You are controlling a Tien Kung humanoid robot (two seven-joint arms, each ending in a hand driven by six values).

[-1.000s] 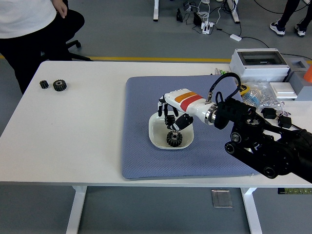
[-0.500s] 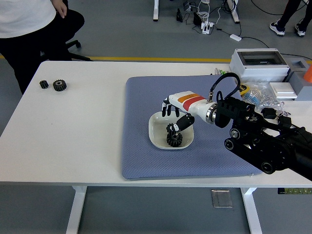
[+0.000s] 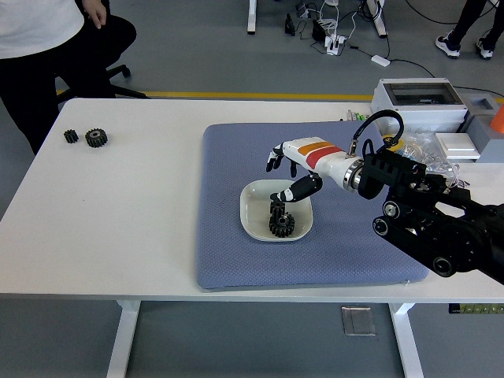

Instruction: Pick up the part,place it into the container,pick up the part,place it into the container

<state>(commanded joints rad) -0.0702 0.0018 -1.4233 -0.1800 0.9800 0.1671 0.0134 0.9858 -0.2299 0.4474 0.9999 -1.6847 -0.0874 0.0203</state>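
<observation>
Right hand [image 3: 293, 167] above white dish [image 3: 253, 222], fingers spread, empty; two gears [image 3: 279, 220] stacked inside dish, likely just deposited.

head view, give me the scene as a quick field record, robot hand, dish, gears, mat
right robot hand: raised over the far side of the dish, fingers spread, holding nothing
left robot hand: not in view
dish: white, on the mat
gears in dish: black, two apparently, stacked or touching
mat: blue-grey, centre-right of the white table
loose gears: two black ones, one small, one larger, at the table's far left
person: at the far left corner, not touching anything on the table
</observation>
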